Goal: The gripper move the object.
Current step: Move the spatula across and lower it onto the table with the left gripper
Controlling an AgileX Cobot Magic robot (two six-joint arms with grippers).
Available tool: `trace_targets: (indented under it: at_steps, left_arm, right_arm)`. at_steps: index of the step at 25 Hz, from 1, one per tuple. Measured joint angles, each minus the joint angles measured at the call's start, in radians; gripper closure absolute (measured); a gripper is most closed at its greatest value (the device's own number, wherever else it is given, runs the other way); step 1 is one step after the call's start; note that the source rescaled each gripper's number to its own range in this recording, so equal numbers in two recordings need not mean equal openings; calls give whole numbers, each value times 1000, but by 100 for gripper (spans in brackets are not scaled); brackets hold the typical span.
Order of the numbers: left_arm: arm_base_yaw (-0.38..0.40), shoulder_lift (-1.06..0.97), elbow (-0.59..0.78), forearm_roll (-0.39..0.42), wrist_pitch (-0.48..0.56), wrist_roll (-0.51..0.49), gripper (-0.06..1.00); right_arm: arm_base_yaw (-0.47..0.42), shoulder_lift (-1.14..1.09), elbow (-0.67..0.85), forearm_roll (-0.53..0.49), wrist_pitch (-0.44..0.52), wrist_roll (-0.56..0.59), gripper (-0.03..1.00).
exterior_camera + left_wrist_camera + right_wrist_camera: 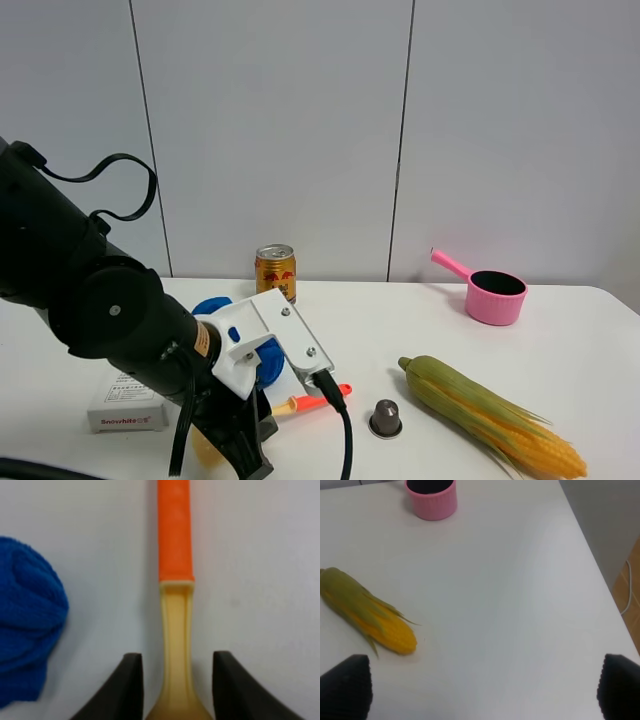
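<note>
The toy spatula (pixel 318 401) lies on the white table, its orange handle pointing right; the arm hides its pale yellow blade. In the left wrist view the spatula (pixel 175 555) runs straight between my fingers. My left gripper (pixel 177 680) is open and low over the table, one finger (pixel 131 682) on each side of the yellow neck, with small gaps. In the high view the left gripper (pixel 240 440) sits at the end of the big black arm. My right gripper (pixel 480 690) is open and empty above bare table and is out of the high view.
A blue cloth (pixel 25 635) lies close beside the spatula and shows in the high view (pixel 212 305). A white box (pixel 125 405), a can (pixel 275 272), a pink saucepan (pixel 495 295), a corn cob (pixel 490 415) and a small dark capsule (pixel 386 418) stand on the table (pixel 400 320).
</note>
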Motion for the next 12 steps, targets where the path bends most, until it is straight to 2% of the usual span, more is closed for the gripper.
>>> trace_targets:
  at_steps: [11, 12]
  left_arm:
    - [41, 47, 0, 0, -16, -2, 94]
    - [41, 47, 0, 0, -16, -2, 87]
  right_arm:
    - [0, 0, 0, 0, 0, 0, -3]
    - [0, 0, 0, 0, 0, 0, -3]
